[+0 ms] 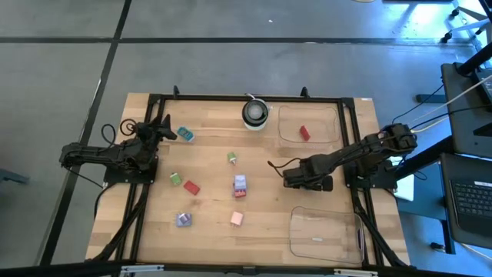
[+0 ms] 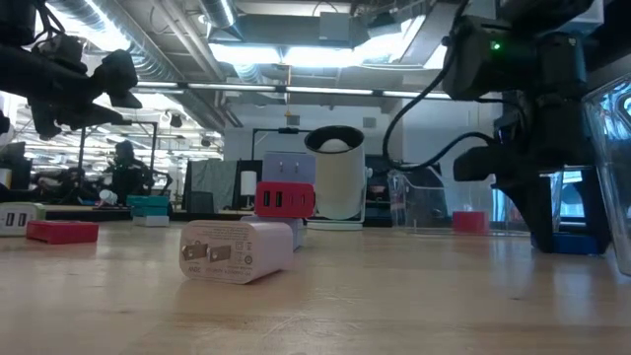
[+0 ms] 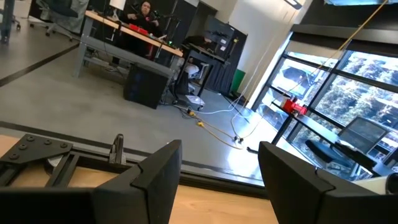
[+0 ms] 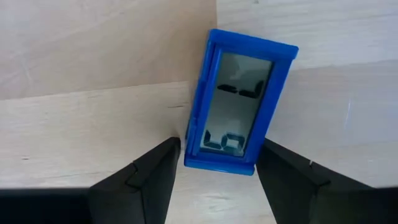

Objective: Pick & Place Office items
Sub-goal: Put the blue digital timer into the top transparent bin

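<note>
Wooden table [image 1: 207, 223] with a black frame [image 1: 231, 98] around its edges, on a grey floor [image 1: 231, 46]. Round white-and-black object [image 1: 255, 112] at the far edge centre; one clear plastic tray [image 1: 332, 132] at the far right corner just beside it, and a second clear tray [image 1: 327, 237] at the near right corner. Beyond the table: laptop [image 1: 470, 198] on a stand at right, and in the left wrist view a desk [image 3: 127, 38] with a person [image 3: 142, 12] seated behind it, plus big windows [image 3: 348, 87].
</note>
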